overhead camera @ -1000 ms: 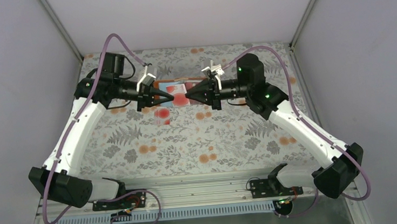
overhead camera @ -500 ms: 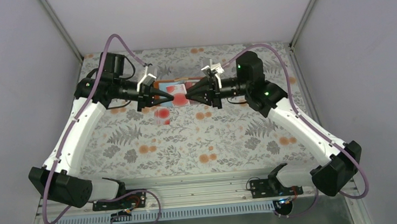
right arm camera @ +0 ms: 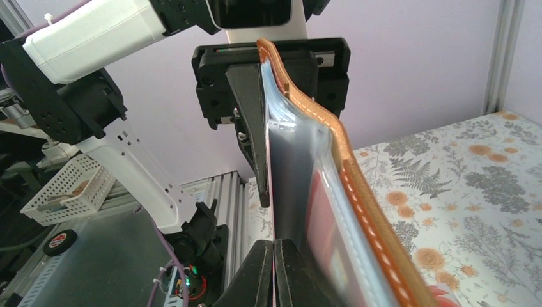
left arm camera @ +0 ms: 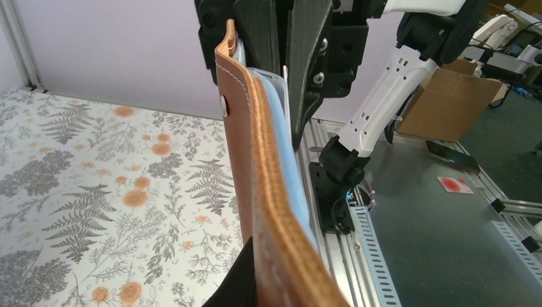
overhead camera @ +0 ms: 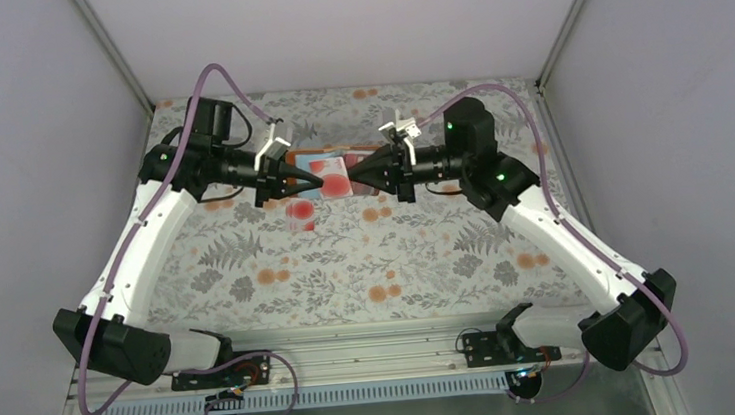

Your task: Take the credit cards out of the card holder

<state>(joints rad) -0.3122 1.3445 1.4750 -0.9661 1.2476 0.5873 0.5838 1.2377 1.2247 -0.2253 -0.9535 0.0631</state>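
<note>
Arms stretched inward, facing each other, above surface point(overhead camera: 428, 252). Between them card holder point(left arm camera: 255, 192) held on edge, long axis gripper-to-gripper. One end clamped by left gripper point(overhead camera: 313, 182), other pinched by right gripper point(overhead camera: 355, 177).

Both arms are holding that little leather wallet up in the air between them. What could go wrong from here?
The right end effector is shut on a thin layer at the open edge of the card holder. I cannot tell card from plastic sleeve, so a pull might stretch the sleeve, leaving the red card inside.
The left end effector grips the leather and sleeves together in mid-air; a tug could slip it free, dropping the holder near the blotched card below.
</note>
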